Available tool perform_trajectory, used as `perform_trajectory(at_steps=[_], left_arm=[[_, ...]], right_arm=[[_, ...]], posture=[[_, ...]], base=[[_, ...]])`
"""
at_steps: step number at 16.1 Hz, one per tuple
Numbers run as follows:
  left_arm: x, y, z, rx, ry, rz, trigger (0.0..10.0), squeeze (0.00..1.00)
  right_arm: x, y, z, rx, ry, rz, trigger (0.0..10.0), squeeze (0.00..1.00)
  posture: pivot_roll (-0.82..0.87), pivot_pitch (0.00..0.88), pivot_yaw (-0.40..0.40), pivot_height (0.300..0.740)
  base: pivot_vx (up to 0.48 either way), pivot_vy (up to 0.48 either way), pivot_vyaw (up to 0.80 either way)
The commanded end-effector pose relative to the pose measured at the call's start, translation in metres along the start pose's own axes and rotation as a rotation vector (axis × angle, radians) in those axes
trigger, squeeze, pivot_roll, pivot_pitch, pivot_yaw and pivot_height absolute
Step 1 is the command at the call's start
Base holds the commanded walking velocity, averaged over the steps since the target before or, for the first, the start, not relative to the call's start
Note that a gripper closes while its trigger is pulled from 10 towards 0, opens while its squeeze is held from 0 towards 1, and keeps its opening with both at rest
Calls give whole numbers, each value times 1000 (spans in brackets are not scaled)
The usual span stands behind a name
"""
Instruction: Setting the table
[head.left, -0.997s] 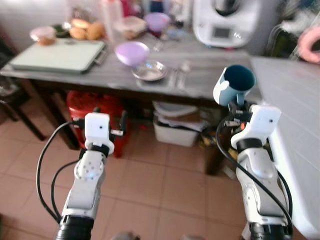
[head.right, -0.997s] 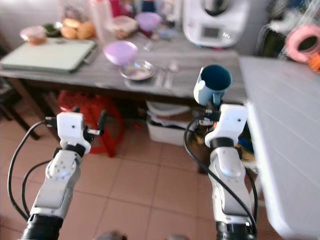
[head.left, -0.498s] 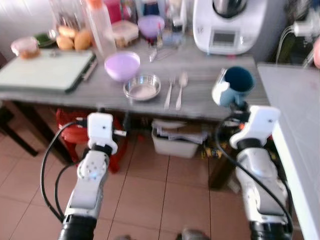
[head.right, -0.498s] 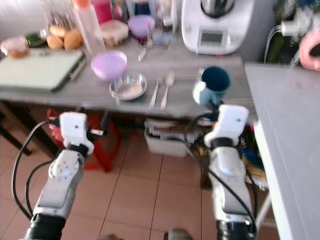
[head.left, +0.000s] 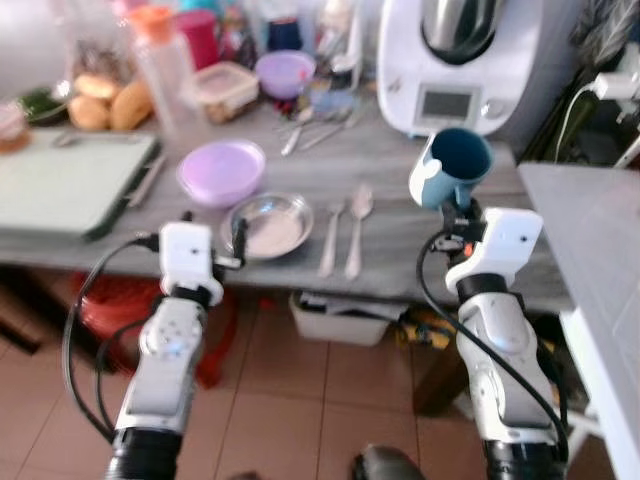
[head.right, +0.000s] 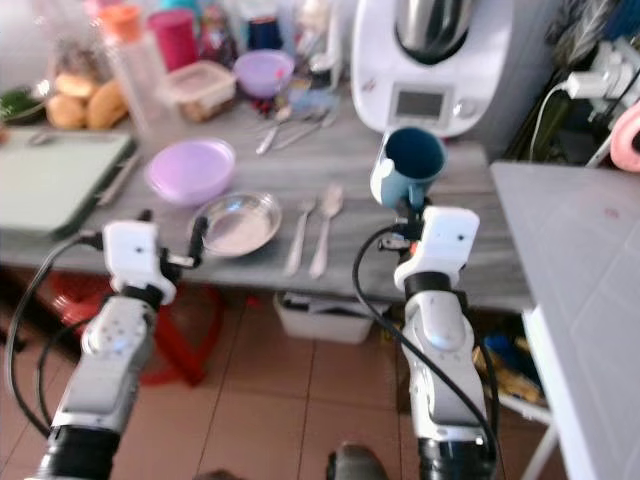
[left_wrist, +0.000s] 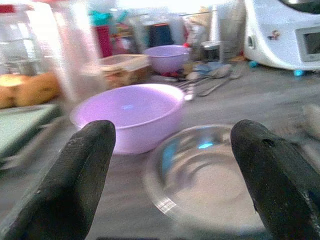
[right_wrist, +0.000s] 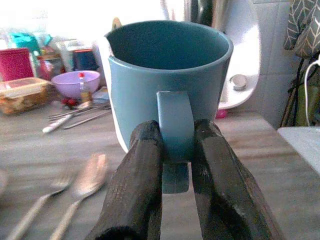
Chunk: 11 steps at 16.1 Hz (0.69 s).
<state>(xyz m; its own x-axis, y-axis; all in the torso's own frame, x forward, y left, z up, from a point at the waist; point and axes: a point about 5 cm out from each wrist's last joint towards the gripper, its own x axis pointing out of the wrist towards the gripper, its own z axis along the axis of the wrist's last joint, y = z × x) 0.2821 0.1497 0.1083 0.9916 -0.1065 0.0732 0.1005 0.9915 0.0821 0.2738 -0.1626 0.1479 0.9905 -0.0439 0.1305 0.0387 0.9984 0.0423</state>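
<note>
Closer now: table with bowls and cutlery

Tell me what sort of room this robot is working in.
Most likely a home kitchen: a white countertop cooking machine stands on a grey table crowded with bowls, a fork and spoon, and bread rolls.

right claw (head.left: 452, 208): grips blue mug (head.left: 452, 168) | left claw (head.left: 212, 232): before steel dish (head.left: 268, 224)

- My arms are silver, with white boxy wrist housings.
- Black cables loop beside each forearm.
- Each end effector has long black fingers (left_wrist: 80, 180).
</note>
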Motion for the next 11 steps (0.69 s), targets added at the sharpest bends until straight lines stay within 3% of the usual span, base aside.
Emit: perform_trajectory(at_steps=[1, 2, 7, 11], left_arm=[[1, 4, 5, 17, -17, 3, 10000, 0], [0, 6, 5, 16, -19, 9, 10000, 0], [-2, 14, 16, 16, -59, 81, 10000, 0], [-17, 29, 9, 47, -16, 122, 10000, 0]], right_arm=[[1, -1, 5, -1, -25, -1, 10000, 0], [1, -1, 4, 0, -25, -1, 10000, 0], [8, -4, 10, -21, -49, 4, 10000, 0], [16, -2, 11, -34, -48, 29, 10000, 0]], posture=[[-46, 0, 21, 740], [-46, 0, 22, 740], [-34, 0, 23, 740], [-16, 0, 20, 740]], base=[[428, 0, 0], [390, 0, 0], [0, 0, 0], [0, 0, 800]])
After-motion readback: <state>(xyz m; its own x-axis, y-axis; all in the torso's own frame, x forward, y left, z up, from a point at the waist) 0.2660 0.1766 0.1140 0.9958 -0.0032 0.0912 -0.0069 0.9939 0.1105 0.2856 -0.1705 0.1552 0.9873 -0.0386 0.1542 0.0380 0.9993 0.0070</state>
